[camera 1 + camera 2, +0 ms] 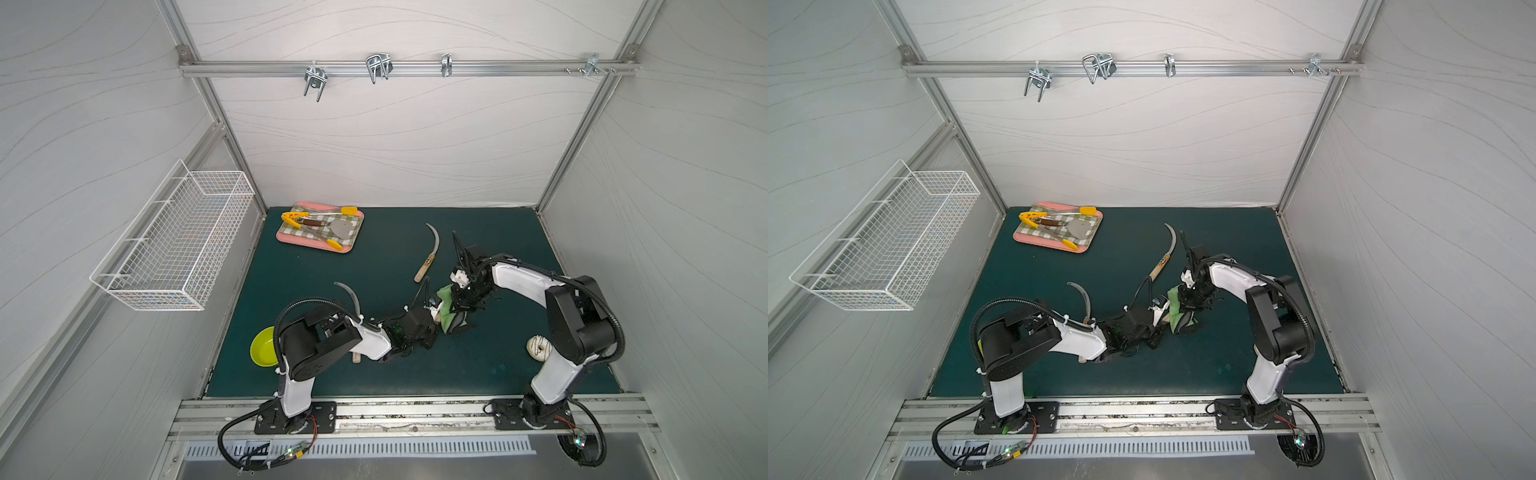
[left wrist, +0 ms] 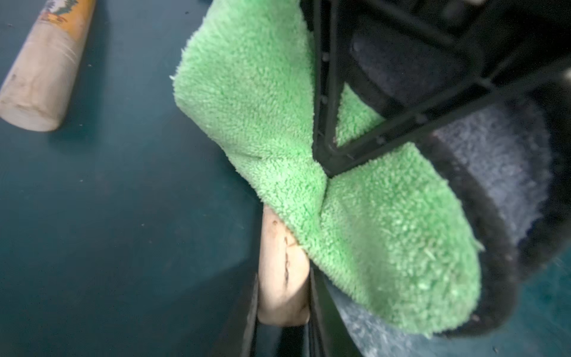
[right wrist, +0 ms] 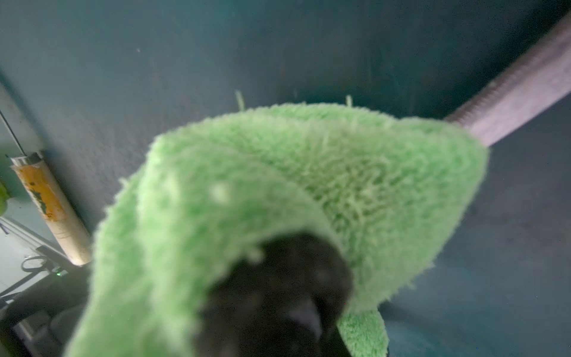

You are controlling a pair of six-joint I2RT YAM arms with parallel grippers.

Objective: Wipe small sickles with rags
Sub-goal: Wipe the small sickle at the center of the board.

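In both top views the worktop (image 1: 415, 374) is a dark teal-green mat filling the lower middle of the frame. A pink-rimmed tray (image 1: 281, 237) sits at its upper left corner. A labelled sickle (image 1: 424, 266) lies flat near the centre, blade pointing up the frame. A second sickle (image 1: 353, 296) lies left of centre, its handle crossed by an arm. A lime bowl (image 1: 262, 347) rests at the lower left edge, and a white ring (image 1: 539, 348) at the lower right.

Green rag (image 3: 309, 185) over wooden handle
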